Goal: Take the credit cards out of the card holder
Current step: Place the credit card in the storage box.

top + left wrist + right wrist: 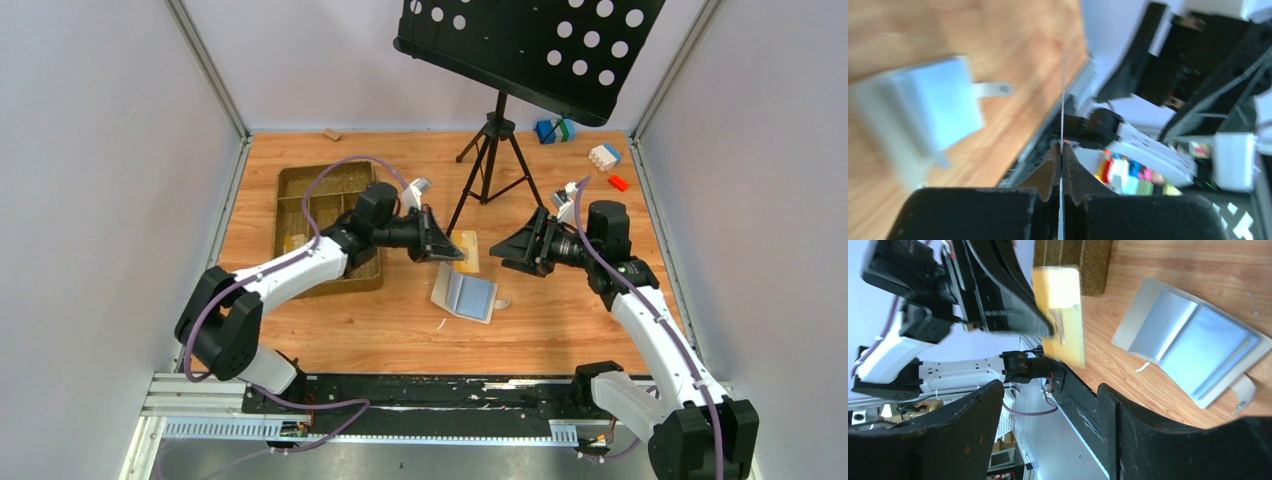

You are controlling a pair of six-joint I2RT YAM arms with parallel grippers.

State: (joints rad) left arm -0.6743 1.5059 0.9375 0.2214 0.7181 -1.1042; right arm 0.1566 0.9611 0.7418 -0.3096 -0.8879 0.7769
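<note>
The card holder [465, 293] lies open on the table, cream outside and light blue inside, its tab to the right. My left gripper [452, 250] is shut on the orange-yellow card [468, 250] and holds it above the table, just beyond the holder. In the left wrist view the card [1063, 90] shows edge-on between the closed jaws of the gripper [1062, 149], with the holder [923, 110] blurred at left. My right gripper [505, 252] is open and empty, facing the card [1060, 310] and the holder [1193, 345]; its fingers [1168, 435] frame the gripper [1048, 432]. The silver-grey and black cards are not visible.
A woven brown compartment tray [325, 225] lies at the left, under the left arm. A music stand's tripod [490, 150] stands behind the grippers. Toy blocks [605, 157] sit at the back right. The walls enclose the table on three sides.
</note>
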